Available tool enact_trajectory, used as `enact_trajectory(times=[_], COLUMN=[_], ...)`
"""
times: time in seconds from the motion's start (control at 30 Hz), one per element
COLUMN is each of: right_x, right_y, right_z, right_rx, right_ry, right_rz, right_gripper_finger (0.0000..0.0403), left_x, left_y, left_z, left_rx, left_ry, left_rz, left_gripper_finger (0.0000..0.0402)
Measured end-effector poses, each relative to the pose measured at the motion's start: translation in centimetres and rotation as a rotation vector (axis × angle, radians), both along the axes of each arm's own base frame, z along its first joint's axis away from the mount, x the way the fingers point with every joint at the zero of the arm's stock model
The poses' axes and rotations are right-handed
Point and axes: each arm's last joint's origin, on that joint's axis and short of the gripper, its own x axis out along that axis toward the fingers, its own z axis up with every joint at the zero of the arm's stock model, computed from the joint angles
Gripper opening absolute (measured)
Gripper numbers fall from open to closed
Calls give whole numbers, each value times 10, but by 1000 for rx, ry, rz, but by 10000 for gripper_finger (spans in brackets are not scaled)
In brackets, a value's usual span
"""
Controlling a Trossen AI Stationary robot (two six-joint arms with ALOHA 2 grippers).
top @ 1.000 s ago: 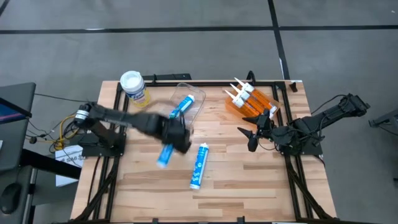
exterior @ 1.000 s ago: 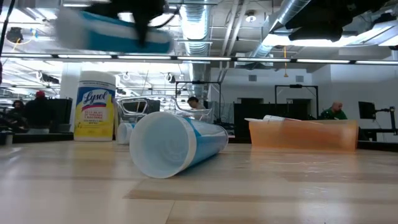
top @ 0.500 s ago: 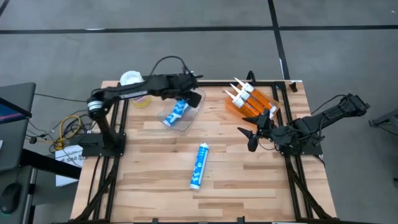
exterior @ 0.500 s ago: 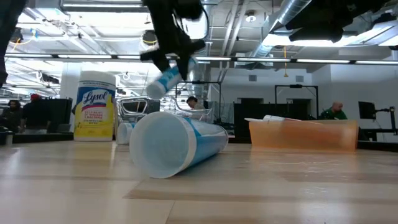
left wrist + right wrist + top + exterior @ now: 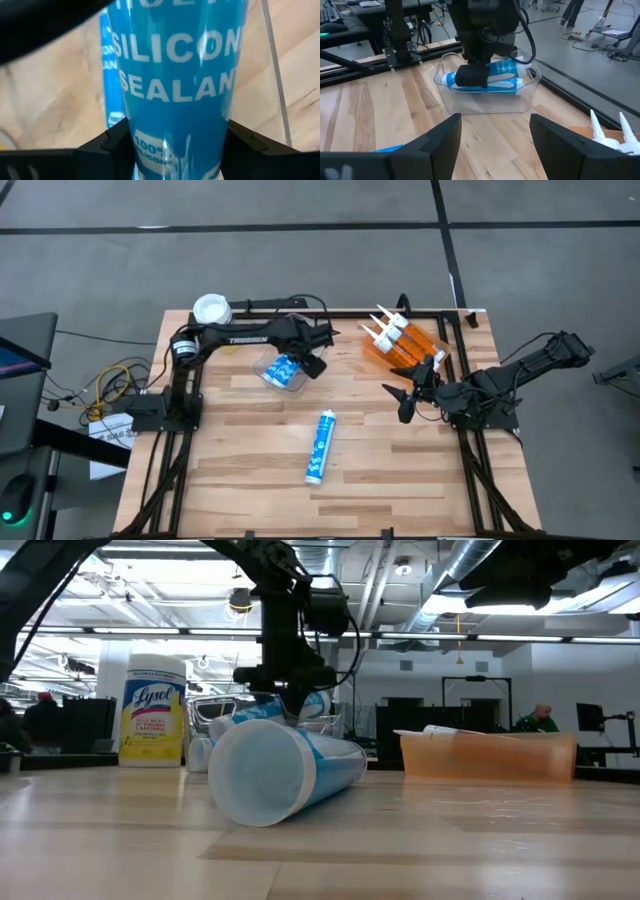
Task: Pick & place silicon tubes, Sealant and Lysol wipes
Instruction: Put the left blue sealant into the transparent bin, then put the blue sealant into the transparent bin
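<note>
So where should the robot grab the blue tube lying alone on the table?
Grab the blue tube around the middle of its round body, coming straight down from above. It lies flat on the table with bare wood on both long sides, so fingers fit either side.

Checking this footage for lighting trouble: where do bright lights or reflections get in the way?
Low view: ceiling lights behind leave the left gripper a dark silhouette. Left wrist view: pale reflections streak the glossy side of the held blue tube. High view: even light, no glare.
</note>
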Motion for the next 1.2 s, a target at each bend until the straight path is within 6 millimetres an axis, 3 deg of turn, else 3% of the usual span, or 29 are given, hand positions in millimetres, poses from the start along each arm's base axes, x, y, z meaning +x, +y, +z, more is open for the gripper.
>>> enact_trajectory(times=[0.3, 0.43, 0.67, 0.83, 0.97, 1.1, 1.2], right_x=[0, 0, 0, 0, 0, 0, 0], right_y=[0, 0, 0, 1, 1, 1, 1], right_z=[0, 0, 0, 0, 0, 0, 0], right_rx=[2, 3, 23, 31, 36, 37, 37], right_ry=[-3, -4, -14, -11, -9, -9, -9], right_rz=[0, -1, -8, 7, 17, 19, 20], right_gripper_finger=[227, 227, 227, 227, 227, 227, 227], left_x=[9, 11, 12, 10, 8, 8, 9], left_y=[0, 1, 1, 1, 0, -5, -22], left_z=[-37, -43, -38, -32, -16, 25, 57], left_rx=[-112, -123, -111, -100, -96, -93, -113], left_ry=[70, 76, 51, 45, 59, 30, -31], left_rz=[-26, -22, -30, -31, -31, 7, 29], left_gripper_finger=[201, 206, 299, 324, 326, 327, 327])
